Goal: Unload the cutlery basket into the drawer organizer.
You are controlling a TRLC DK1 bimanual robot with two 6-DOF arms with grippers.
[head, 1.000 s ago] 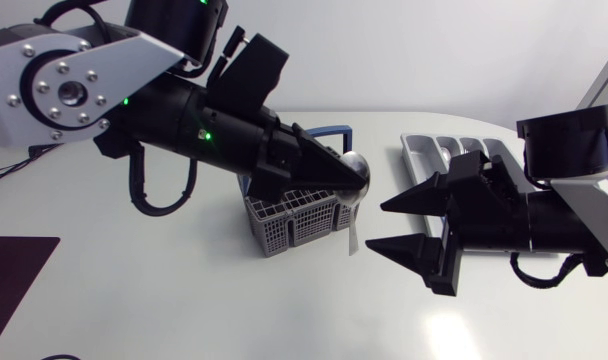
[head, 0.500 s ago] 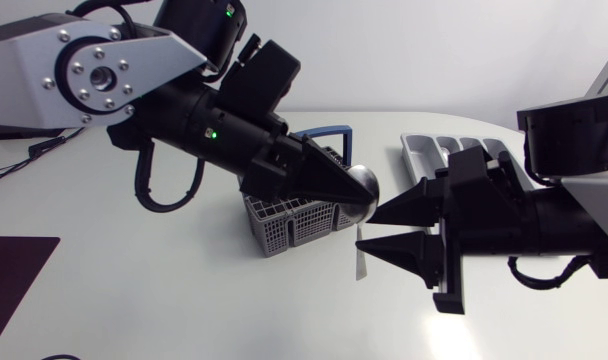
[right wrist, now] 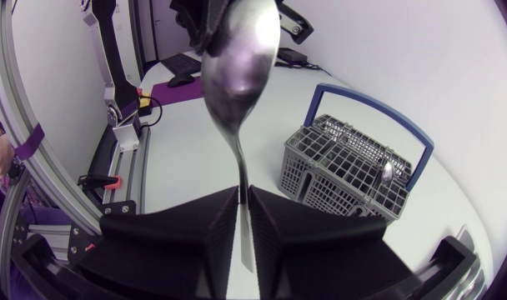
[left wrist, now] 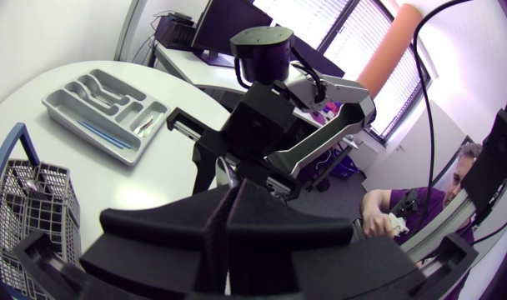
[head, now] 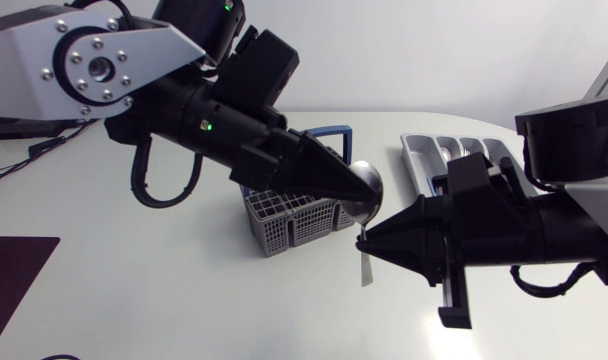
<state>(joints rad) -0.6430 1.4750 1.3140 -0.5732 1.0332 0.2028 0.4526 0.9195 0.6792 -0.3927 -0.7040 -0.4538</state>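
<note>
spoon [head: 366,265] bowl pinched by left end effector [head: 356,190] | handle clamped in right end effector [head: 370,238], just beside basket [head: 289,222]

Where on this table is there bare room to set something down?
Free: the white tabletop in front of the grey cutlery basket, beside the dark mat. Crowded: between basket and grey drawer organizer, where left fingers and right fingers hold a silver metal spoon.

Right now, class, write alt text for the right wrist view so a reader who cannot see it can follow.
A silver metal spoon stands upright, its handle pinched by the black right gripper, its bowl held by the black left gripper. Beside it on the white table sits a grey mesh cutlery basket with a blue handle, one utensil inside.
</note>
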